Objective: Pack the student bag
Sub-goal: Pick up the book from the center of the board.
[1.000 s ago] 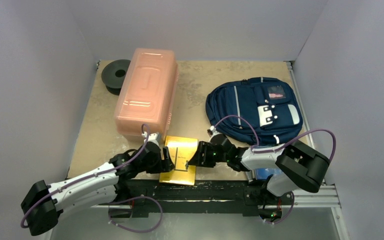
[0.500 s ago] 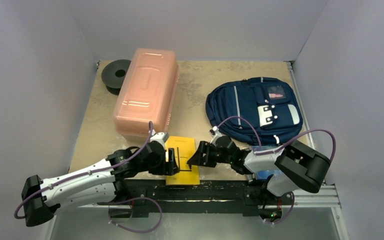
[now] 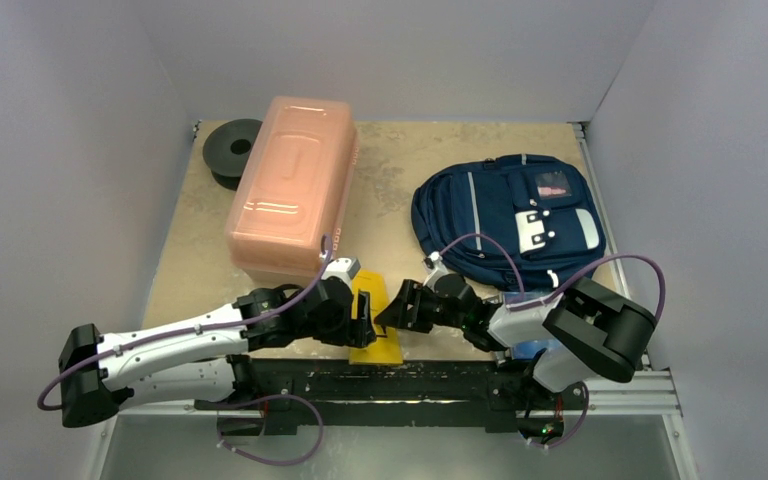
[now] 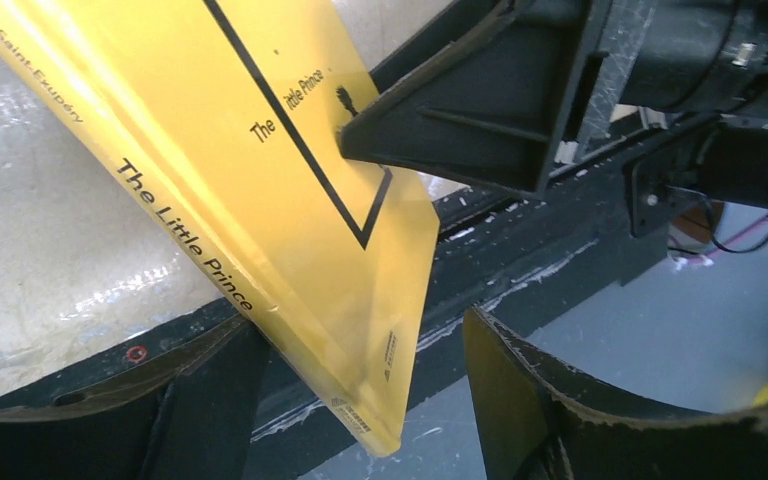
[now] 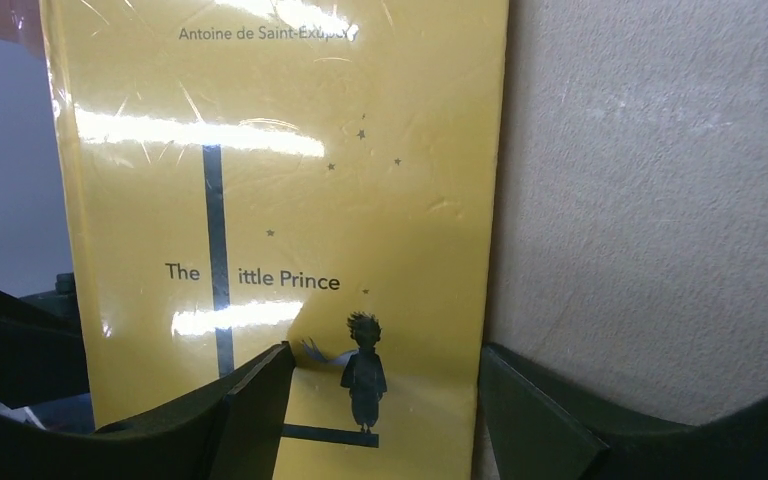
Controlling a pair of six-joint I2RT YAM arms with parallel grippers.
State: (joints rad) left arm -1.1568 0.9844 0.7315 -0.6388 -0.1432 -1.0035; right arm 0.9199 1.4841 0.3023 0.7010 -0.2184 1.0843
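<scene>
Lettering on the glossy yellow paperback book (image 4: 290, 200), "The Little Prince", reads only in the wrist views. From overhead it stands tilted on edge at the near edge of the tan table (image 3: 390, 170), between both grippers. Jaws of the left gripper (image 3: 360, 318) stand wide, with the spine against one finger (image 4: 210, 400) and a gap before the other. Also spread and clamping nothing, the right gripper (image 3: 390, 312) touches the cover with one fingertip (image 4: 440, 120). Well apart, far right, the navy blue fabric backpack (image 3: 505, 220) lies flat. A long pink translucent plastic box (image 3: 285, 190) sits just behind the book, with a black spool (image 3: 230, 150) beyond it.
</scene>
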